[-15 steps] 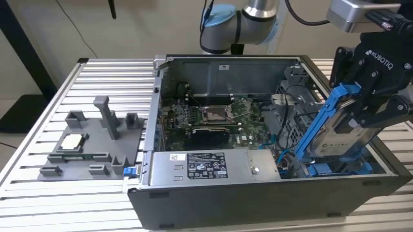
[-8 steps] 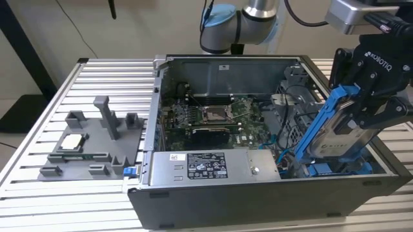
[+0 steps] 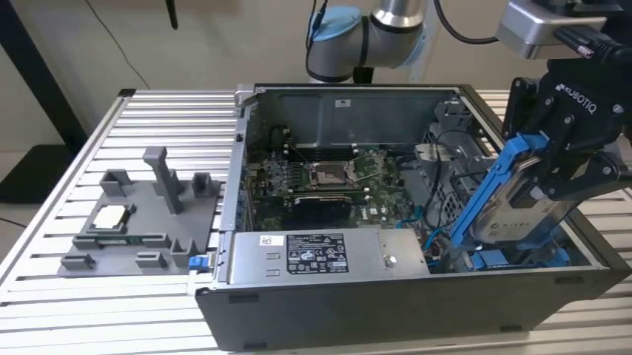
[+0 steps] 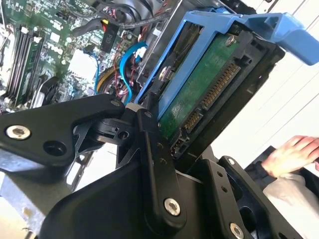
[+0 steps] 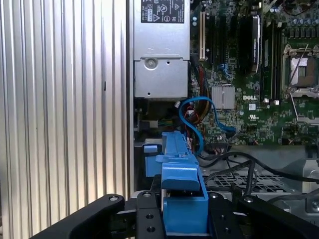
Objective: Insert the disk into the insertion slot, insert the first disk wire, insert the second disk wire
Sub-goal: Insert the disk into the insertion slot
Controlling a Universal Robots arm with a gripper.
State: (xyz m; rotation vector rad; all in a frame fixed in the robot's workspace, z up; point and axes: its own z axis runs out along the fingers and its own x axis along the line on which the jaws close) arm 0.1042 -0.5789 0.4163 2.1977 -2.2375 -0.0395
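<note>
disk (image 3: 511, 211), a flat silver-grey slab in a glossy blue plastic carrier, tilted steeply over the blue-railed insertion slot (image 3: 505, 260) at the near corner of the dark metal case (image 3: 395, 314), exterior view's right, black claw (image 3: 548, 177) clamped on it; slot mostly hidden behind it

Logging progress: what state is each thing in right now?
Silver-grey disk in blue plastic carrier: gripped, tilted, not inserted.
Black end effector: shut on the disk.
Dark grey metal insertion slot with blue rails: not yet filled.
Dark grey metal computer case: side open.
</note>
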